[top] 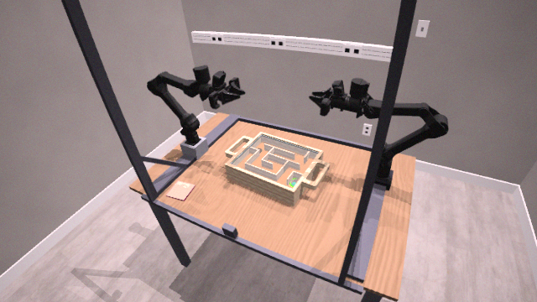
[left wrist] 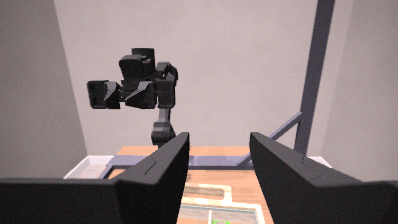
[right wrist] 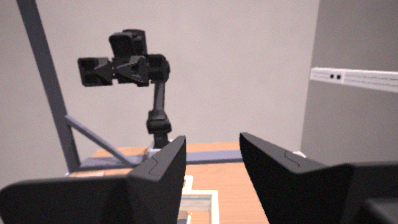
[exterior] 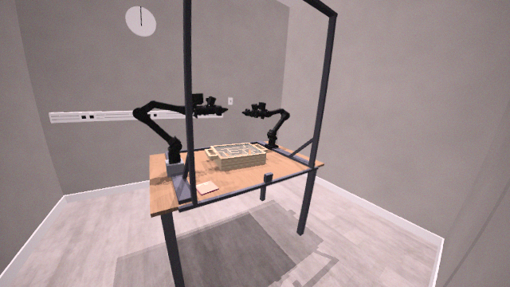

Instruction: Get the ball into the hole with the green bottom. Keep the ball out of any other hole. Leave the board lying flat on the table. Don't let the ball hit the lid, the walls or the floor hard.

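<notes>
The wooden maze board point(top: 274, 165) lies flat on the middle of the table, with a loop handle at each end. The hole with the green bottom point(top: 292, 181) is in the corner near the right-hand handle. I cannot make out the ball for certain. My left gripper point(top: 239, 91) is raised high above the board's left end, open and empty. My right gripper point(top: 315, 98) is raised high above the right end, open and empty. The two grippers face each other. The left wrist view point(left wrist: 220, 137) and the right wrist view point(right wrist: 212, 137) show bare fingers with a gap.
Dark frame posts point(top: 122, 126) point(top: 377, 138) stand in front of the table. A tan card point(top: 180, 190) lies at the front left. A small dark block point(top: 229, 231) sits on the front edge. The left arm stands on a grey pedestal point(top: 194, 150).
</notes>
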Action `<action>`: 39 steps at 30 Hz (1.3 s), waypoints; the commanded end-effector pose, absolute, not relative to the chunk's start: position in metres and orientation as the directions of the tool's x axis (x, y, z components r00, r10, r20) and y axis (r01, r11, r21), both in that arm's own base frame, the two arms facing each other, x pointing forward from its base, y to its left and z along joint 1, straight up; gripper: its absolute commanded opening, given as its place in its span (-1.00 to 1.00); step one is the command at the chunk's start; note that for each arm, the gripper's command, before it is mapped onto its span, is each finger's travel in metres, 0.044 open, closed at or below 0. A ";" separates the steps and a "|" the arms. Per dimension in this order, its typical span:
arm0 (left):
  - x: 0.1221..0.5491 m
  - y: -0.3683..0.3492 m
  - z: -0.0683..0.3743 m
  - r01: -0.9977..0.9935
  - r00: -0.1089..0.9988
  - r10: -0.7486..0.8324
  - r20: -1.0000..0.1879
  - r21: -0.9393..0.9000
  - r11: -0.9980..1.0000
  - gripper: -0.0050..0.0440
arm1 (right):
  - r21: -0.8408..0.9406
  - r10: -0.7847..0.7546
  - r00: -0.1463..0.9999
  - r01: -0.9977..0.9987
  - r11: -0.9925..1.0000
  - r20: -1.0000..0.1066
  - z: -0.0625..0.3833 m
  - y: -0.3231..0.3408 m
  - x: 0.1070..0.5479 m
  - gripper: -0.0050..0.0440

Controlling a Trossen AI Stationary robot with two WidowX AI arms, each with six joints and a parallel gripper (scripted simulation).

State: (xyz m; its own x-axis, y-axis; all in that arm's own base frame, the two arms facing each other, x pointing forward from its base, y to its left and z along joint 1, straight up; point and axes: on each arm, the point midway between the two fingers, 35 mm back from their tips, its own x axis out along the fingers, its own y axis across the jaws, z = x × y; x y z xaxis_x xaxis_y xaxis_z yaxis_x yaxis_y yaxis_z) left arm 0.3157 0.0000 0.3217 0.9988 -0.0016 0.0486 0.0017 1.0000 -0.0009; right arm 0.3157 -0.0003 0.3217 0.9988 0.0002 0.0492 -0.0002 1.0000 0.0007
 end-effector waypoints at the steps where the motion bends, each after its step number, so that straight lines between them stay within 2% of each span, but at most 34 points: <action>1: 0.315 0.000 0.335 -0.003 0.997 0.003 0.075 0.005 1.000 -0.10 | -0.002 0.001 0.998 0.000 1.000 0.064 0.331 0.001 0.316 -0.10; 39: 0.315 0.000 0.335 -0.003 0.997 0.003 0.074 0.005 1.000 -0.10 | -0.002 0.000 0.998 0.000 1.000 0.063 0.330 0.001 0.315 -0.10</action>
State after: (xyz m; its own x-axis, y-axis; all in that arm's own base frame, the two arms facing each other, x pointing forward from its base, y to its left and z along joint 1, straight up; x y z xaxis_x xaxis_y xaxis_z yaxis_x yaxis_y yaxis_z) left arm 0.3157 0.0000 0.3229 0.9988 -0.0001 0.0499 0.0001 1.0000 0.0000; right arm 0.3158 0.0000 0.3227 0.9988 0.0000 0.0495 0.0000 1.0000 0.0000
